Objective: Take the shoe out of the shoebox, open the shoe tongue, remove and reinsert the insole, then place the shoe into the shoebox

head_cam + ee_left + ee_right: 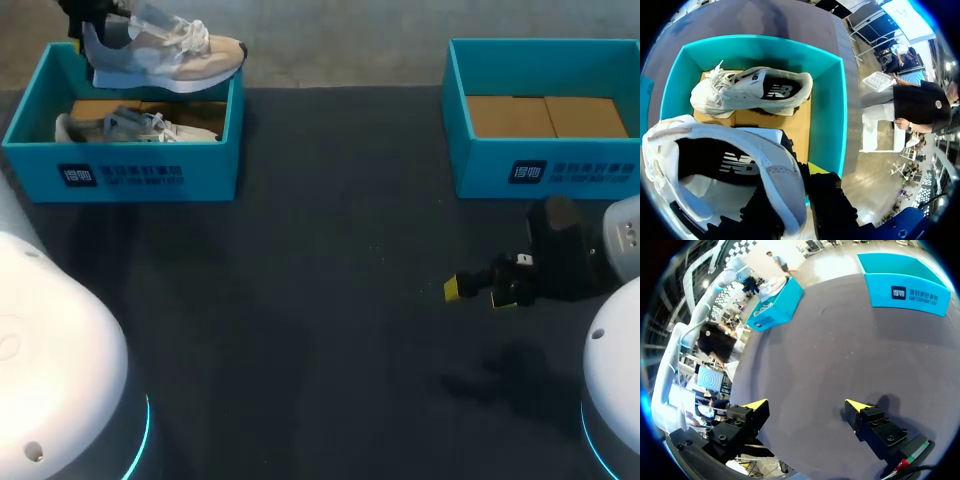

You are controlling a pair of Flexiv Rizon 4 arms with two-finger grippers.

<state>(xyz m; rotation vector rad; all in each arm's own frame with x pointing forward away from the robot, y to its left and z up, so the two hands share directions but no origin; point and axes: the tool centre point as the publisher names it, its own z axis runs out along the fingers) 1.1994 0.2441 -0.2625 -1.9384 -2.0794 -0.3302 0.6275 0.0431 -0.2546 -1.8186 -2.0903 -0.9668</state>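
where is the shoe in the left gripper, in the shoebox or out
Out. The left gripper holds the shoe by its heel above the left shoebox; a second shoe lies inside it.

Left hand (88, 14) is seen raised. Its fingers are closed on the heel of a shoe (170, 55), one black finger (832, 210) on each side of the heel collar, and the shoe is carried ahead of the hand.

Right hand (478, 291) is seen low over the table (300, 300), wrist roughly level. The fingers are spread wide, yellow tips well apart, and a shadow is cast beneath.
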